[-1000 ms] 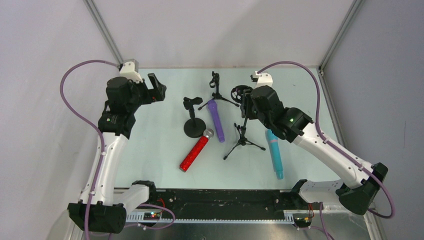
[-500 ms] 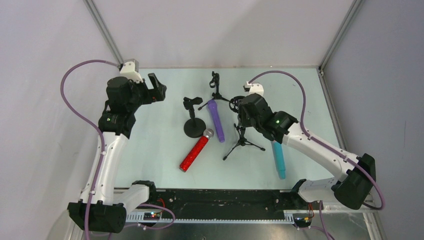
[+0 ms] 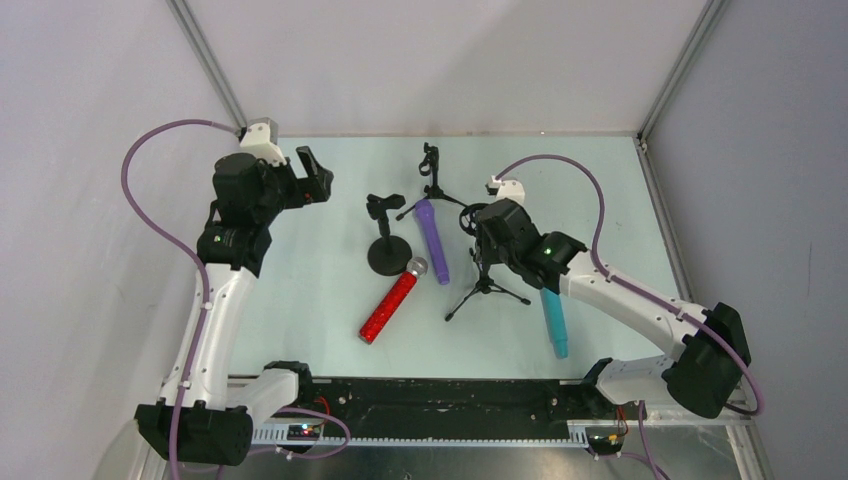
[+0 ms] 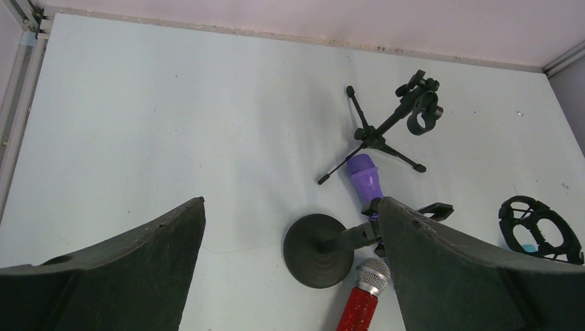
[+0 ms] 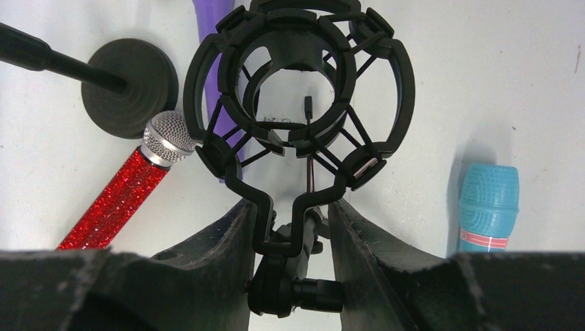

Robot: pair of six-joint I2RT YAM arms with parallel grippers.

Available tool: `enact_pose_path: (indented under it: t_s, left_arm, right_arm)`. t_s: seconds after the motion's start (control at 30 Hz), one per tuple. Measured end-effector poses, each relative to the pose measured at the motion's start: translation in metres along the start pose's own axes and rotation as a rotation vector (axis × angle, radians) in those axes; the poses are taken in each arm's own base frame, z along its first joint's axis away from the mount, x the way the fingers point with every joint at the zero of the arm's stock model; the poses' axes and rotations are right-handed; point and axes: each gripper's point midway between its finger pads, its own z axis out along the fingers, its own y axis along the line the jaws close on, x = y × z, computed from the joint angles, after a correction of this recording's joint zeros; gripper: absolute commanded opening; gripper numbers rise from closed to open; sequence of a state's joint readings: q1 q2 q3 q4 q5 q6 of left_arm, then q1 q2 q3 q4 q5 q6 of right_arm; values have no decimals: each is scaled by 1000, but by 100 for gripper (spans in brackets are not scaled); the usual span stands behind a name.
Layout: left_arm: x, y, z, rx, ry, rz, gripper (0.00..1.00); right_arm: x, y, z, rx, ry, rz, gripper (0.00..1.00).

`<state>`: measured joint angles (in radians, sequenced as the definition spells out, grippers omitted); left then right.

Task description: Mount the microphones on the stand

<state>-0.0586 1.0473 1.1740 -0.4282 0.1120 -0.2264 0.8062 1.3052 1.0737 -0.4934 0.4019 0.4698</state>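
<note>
Pale table (image 3: 300, 300) bearing all three microphones, none yet mounted. The glittery red microphone (image 3: 391, 306) lay at frame centre, its mesh head just beside the tail of the purple microphone (image 3: 433, 240). The teal microphone (image 3: 551, 318) lay at lower right. Each appeared a rigid, fairly light cylinder, liable to roll and, on the smooth barrels, to slip. A hold across mid-barrel was judged best. The right gripper (image 5: 288, 210) was angled down over the shock-mount tripod stand (image 5: 303, 103), its fingers (image 5: 207, 255) apparently pinched on the neck below the cage. The left gripper (image 3: 318, 176) hung raised at upper left, fingers (image 4: 117, 276) wide apart and empty, looking down on the round-base stand (image 4: 319, 249) and the clip tripod stand (image 4: 386, 131).
</note>
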Motion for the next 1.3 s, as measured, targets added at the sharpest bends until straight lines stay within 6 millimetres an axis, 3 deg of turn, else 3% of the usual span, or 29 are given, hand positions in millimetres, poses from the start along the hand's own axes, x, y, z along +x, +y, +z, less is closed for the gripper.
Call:
enact_pose_path:
  t_s: [0.23, 0.3, 0.43, 0.63, 0.8, 1.3]
  left_arm:
    - [0, 0, 0, 0, 0, 0, 98]
    - [0, 0, 0, 0, 0, 0, 98]
    - [0, 0, 0, 1, 0, 0, 98]
    - [0, -1, 0, 2, 1, 1, 98]
    - [0, -1, 0, 2, 1, 1, 98]
    - [4, -3, 4, 11, 16, 2, 98]
  right_arm:
    - [12, 0, 6, 3, 5, 19, 0]
    - [12, 1, 6, 0, -3, 19, 7]
    - [11, 1, 6, -3, -12, 21, 30]
    - [12, 4, 5, -22, -15, 26, 73]
    - [20, 12, 3, -68, 10, 11, 97]
    - [-1, 23, -28, -166, -65, 33, 100]
